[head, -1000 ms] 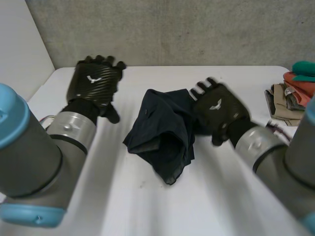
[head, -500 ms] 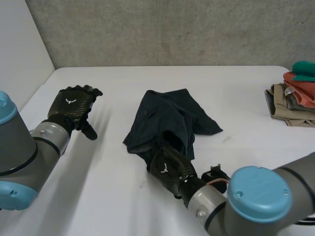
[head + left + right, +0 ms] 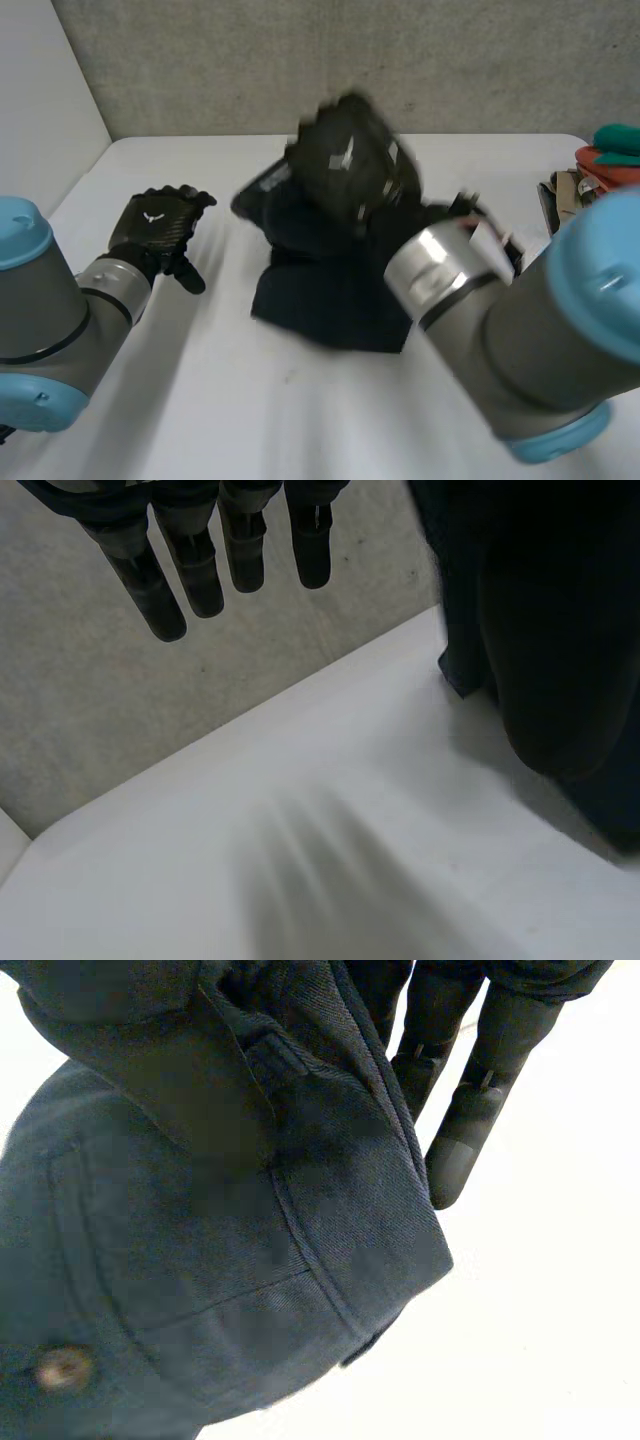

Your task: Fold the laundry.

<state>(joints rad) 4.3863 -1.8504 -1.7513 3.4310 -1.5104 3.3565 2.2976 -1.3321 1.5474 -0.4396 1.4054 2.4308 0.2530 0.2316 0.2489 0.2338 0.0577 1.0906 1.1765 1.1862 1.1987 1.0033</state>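
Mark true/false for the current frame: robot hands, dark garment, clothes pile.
1. The left robot hand grips the dark garment. False: it is open, apart from the garment, over the white table.
2. The right robot hand holds part of the dark garment lifted. True.
3. A button shows on the dark garment. True.
4. The clothes pile sits on the robot's left side. False: it is at the table's right edge.

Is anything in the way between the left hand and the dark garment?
Nothing visible. Only bare white table lies between the left hand and the dark garment. The right hand is at the garment's raised part, not in that gap.
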